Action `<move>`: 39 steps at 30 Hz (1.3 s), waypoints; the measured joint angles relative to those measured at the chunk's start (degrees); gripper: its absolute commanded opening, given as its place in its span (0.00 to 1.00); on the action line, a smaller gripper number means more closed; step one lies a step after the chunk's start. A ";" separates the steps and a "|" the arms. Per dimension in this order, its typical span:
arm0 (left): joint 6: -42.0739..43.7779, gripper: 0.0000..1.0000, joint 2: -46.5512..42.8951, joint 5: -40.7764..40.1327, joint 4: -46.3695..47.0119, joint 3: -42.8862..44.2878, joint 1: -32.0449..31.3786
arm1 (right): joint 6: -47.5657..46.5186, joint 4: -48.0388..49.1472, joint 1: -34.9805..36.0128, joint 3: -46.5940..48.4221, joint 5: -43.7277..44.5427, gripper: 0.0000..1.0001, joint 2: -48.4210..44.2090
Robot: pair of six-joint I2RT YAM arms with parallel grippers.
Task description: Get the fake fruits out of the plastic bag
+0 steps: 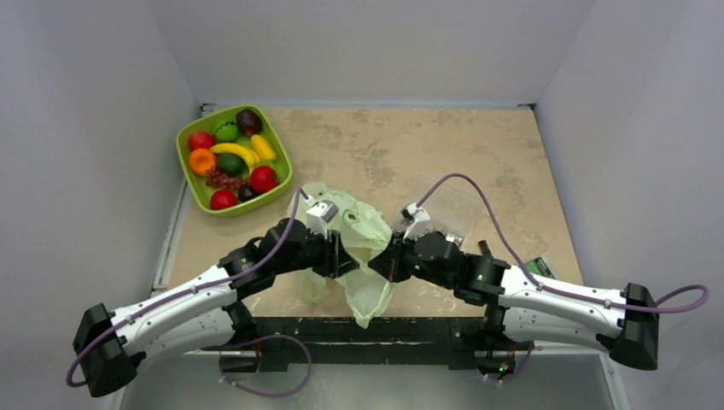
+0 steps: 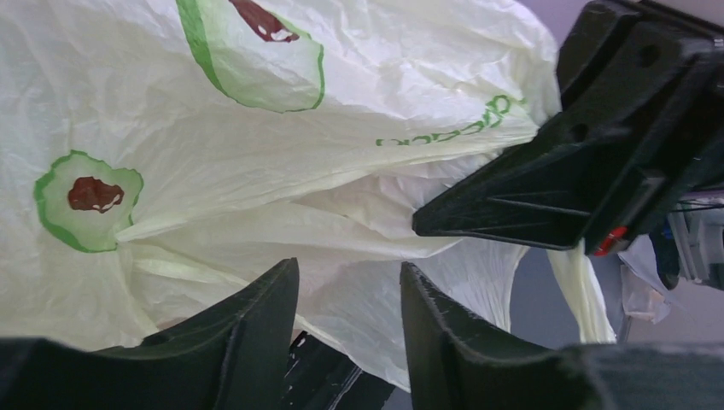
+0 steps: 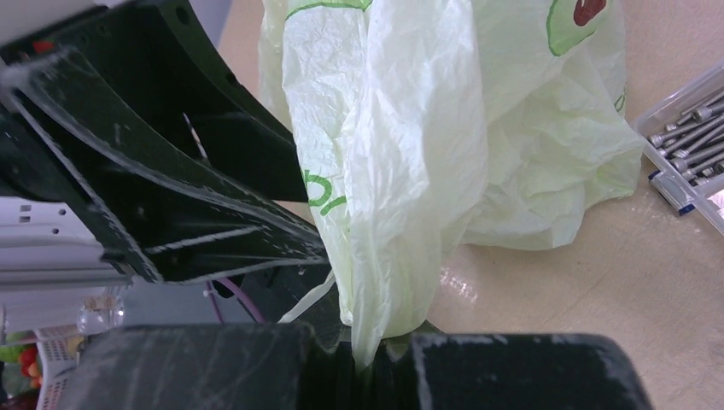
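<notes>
Plastic bag (image 1: 357, 229) is lying bunched on the table (image 1: 512, 154), just toward 6 o'clock of centre, between both tools. Right tool (image 3: 363, 354) is clamping tight on a gathered fold of bag film at the bag's 4 o'clock side. Left tool (image 2: 348, 282) is sitting at the bag's 8 o'clock side, fingers standing apart with film showing in the gap; contact cannot be told. Bag contents are staying hidden behind the film. Green tray (image 1: 189, 184) holding assorted fruit is sitting at 10 o'clock. Screw box (image 3: 691, 137) is lying at the bag's 3 o'clock.
</notes>
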 measured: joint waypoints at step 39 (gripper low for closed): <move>14.51 0.75 19.47 -18.43 -8.46 18.86 20.50 | 3.54 4.11 0.66 -5.18 -0.46 0.00 0.98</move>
